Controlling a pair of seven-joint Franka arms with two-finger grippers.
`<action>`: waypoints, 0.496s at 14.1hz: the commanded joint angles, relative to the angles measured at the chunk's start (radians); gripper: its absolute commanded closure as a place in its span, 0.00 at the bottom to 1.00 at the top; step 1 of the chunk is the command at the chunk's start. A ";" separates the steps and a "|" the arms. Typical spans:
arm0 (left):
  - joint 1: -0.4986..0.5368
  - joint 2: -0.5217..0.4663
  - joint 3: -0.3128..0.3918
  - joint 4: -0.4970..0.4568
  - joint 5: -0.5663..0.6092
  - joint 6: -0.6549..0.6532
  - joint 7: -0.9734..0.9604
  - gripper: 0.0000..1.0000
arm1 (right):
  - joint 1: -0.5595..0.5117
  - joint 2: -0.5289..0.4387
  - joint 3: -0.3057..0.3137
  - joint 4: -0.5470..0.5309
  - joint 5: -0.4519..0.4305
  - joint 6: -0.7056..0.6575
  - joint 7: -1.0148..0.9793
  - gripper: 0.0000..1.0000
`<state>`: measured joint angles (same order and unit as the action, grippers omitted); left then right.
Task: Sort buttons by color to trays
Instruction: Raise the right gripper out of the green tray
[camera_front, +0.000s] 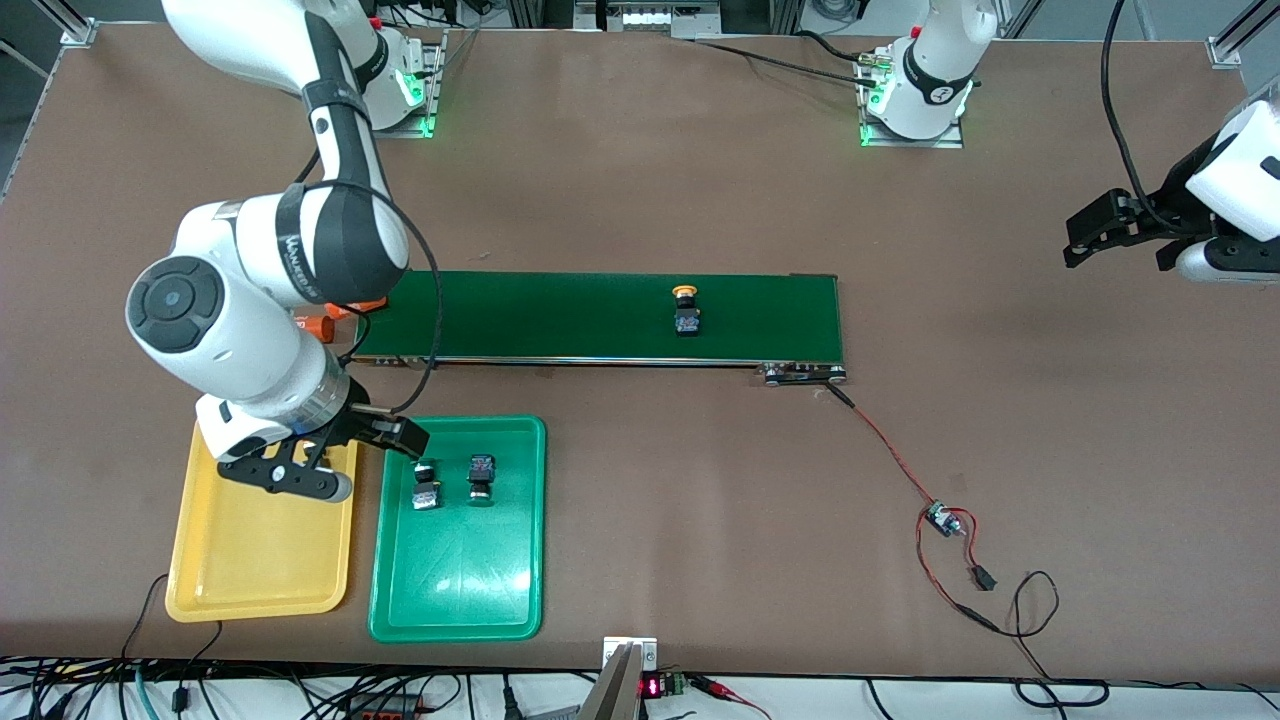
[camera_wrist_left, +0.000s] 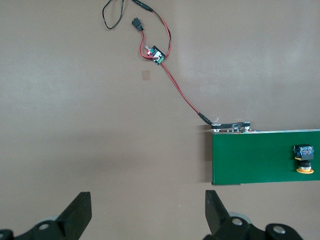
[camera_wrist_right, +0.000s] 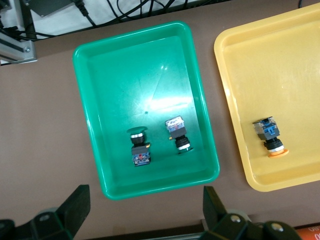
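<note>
One yellow-capped button (camera_front: 686, 310) (camera_wrist_left: 303, 159) lies on the dark-green conveyor belt (camera_front: 560, 315). Two green-capped buttons (camera_front: 427, 485) (camera_front: 481, 478) lie in the green tray (camera_front: 460, 590); the right wrist view shows them too (camera_wrist_right: 139, 145) (camera_wrist_right: 178, 134). A second orange-capped button (camera_wrist_right: 270, 136) lies in the yellow tray (camera_wrist_right: 230, 85) (camera_front: 250, 570); the right arm hides it in the front view. My right gripper (camera_front: 330, 462) (camera_wrist_right: 145, 200) hangs open and empty over the two trays' ends nearest the belt. My left gripper (camera_front: 1085, 238) (camera_wrist_left: 148, 207) waits open over bare table past the belt's end.
A red wire runs from the belt's end to a small controller board (camera_front: 942, 518) (camera_wrist_left: 157, 54) and loose black leads. An orange cylinder (camera_front: 325, 322) lies by the belt's end toward the right arm, partly hidden by that arm. Cables line the table's front edge.
</note>
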<state>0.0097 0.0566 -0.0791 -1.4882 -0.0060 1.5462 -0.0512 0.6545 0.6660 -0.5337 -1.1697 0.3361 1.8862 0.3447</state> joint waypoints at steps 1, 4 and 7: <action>0.006 0.011 -0.010 0.026 0.001 -0.005 0.022 0.00 | 0.045 -0.055 -0.025 -0.071 -0.017 -0.009 0.004 0.00; 0.009 0.012 -0.008 0.026 0.000 -0.006 0.022 0.00 | 0.111 -0.062 -0.037 -0.130 -0.101 -0.013 0.013 0.00; 0.009 0.012 -0.008 0.026 0.001 -0.005 0.022 0.00 | 0.148 -0.057 -0.037 -0.131 -0.152 -0.019 0.019 0.00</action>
<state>0.0100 0.0571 -0.0819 -1.4882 -0.0061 1.5462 -0.0512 0.7625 0.6354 -0.5543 -1.2679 0.2114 1.8696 0.3525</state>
